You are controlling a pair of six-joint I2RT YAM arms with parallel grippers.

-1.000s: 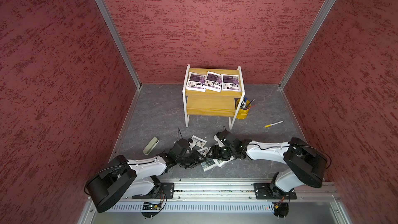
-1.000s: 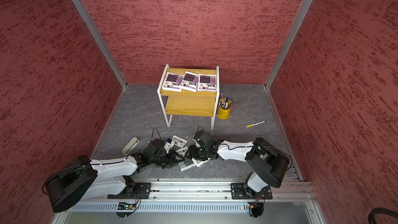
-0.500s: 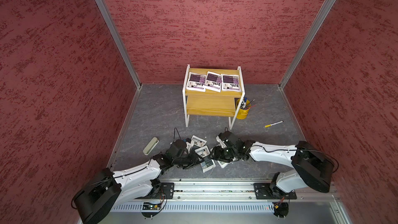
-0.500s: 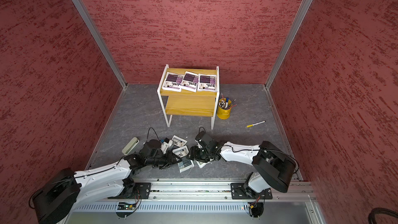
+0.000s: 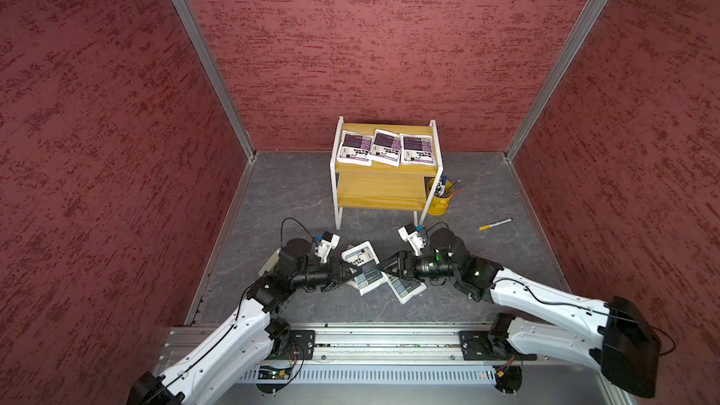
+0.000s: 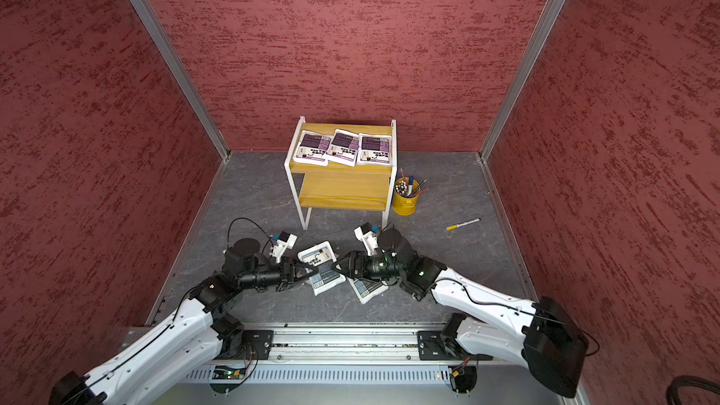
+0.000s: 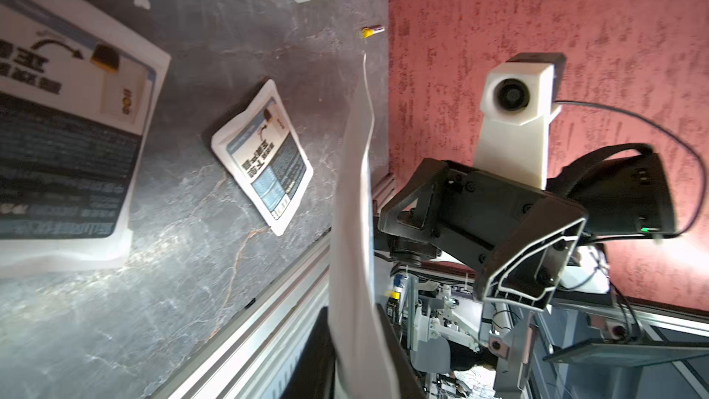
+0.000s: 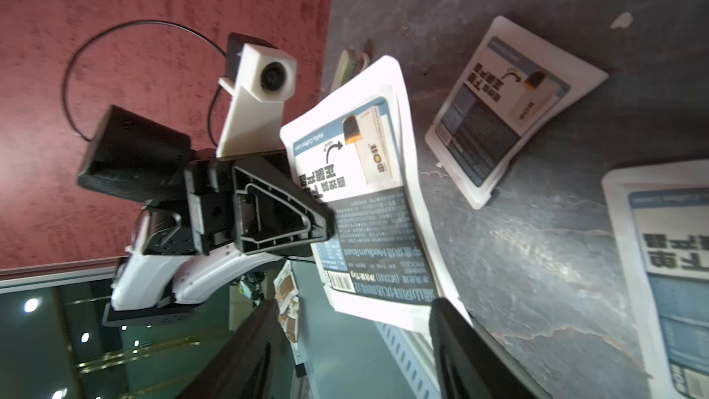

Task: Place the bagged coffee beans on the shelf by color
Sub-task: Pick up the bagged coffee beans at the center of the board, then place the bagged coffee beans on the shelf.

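Since a second ago the left arm [image 5: 233, 333] and right arm [image 5: 545, 301] have been raised; the left tool [image 8: 330, 226] is pinched on one edge of a white grey-blue-labelled coffee pouch [image 8: 368, 205], held above the grey worktop [image 5: 296, 196]. The right tool [image 5: 389, 264] is spread around its opposite edge. Three purple-labelled pouches [image 5: 386, 146] are laid on the top tier of the yellow-board, white-framed shelf [image 5: 374, 190].
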